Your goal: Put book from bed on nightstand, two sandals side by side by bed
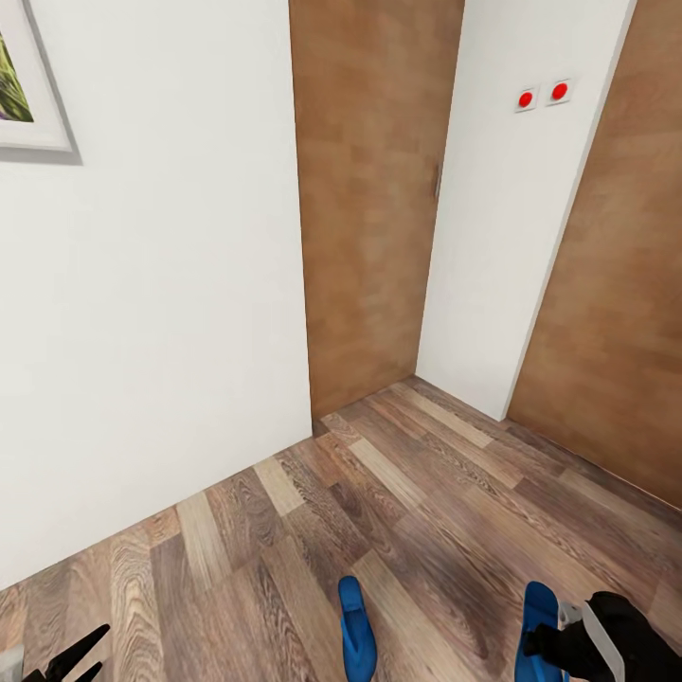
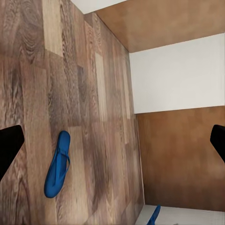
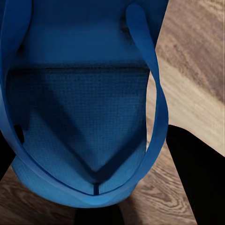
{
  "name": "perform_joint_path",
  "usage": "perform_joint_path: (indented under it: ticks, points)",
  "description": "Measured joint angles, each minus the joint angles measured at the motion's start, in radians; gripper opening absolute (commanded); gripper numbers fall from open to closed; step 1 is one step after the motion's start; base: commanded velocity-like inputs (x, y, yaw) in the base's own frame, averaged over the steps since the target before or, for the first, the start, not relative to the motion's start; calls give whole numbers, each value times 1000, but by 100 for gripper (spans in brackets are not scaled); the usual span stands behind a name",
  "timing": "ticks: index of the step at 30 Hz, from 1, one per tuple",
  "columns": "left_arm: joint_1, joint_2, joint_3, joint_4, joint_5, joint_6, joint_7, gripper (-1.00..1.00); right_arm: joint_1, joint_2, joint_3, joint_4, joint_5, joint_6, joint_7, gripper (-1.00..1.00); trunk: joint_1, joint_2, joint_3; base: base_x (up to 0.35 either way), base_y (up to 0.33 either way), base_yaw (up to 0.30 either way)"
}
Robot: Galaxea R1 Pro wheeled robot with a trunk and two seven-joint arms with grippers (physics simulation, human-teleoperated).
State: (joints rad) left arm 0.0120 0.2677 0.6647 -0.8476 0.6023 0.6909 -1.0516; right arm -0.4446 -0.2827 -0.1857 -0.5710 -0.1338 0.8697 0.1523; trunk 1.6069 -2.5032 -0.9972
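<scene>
Head view showed a corner of the bedroom: a white wall (image 1: pixel 161 313) on my left with the edge of a framed picture (image 1: pixel 24 80) at the top, a brown door (image 1: pixel 369 199) straight ahead, a narrow white wall strip carrying two red buttons (image 1: pixel 542 95), and a second brown door (image 1: pixel 616 284) at the right. The wood-plank floor (image 1: pixel 398 502) ran toward me. One blue sandal (image 1: pixel 356 630) lay flat on the planks near the bottom middle of that view, toe end pointing toward me. The second sandal (image 1: pixel 540 620) was at my right gripper (image 1: pixel 549 644), its blue sole standing up beside the black fingers. In the right wrist view that sandal (image 3: pixel 84 108) sat very close to the camera, its strap looping round the sole, with my dark fingers (image 3: pixel 197 178) at either side of it; I was clenched on it. My left gripper (image 1: pixel 71 663) sat low at the left corner of the head view, fingers spread and empty. The left wrist view showed its two black fingertips (image 2: pixel 9 147) well apart at the frame edges, and the loose sandal (image 2: pixel 57 165) lying on the floor between them, far off.
</scene>
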Motion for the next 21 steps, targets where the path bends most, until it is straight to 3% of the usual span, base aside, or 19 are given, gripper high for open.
perform_joint_path:
  ticks: [4,6,10,15,18,21]
  points:
    - [-2,-3,-8,-2,-1,0,1,100,0,0,1,-1,0,0,-2,-100,0,0,0,0,0,0]
    - [-4,-5,-32,-2,-2,-1,12,100,0,0,2,-1,0,0,-2,-100,0,0,0,0,0,0]
    - [-12,-12,-108,-11,2,-2,104,100,0,0,3,-3,-1,-1,-3,-100,0,0,0,0,0,0]
    - [-57,-63,-141,-21,-1,-3,185,100,0,1,5,-22,-2,0,-5,-100,0,0,0,0,0,0]
    - [-108,-110,-175,-29,-9,-2,266,100,0,1,5,-49,-1,0,-6,-100,0,0,0,0,0,0]
    - [-183,-161,-268,-32,-10,-2,405,100,0,2,3,-62,-1,-1,-8,-100,0,0,0,0,0,0]
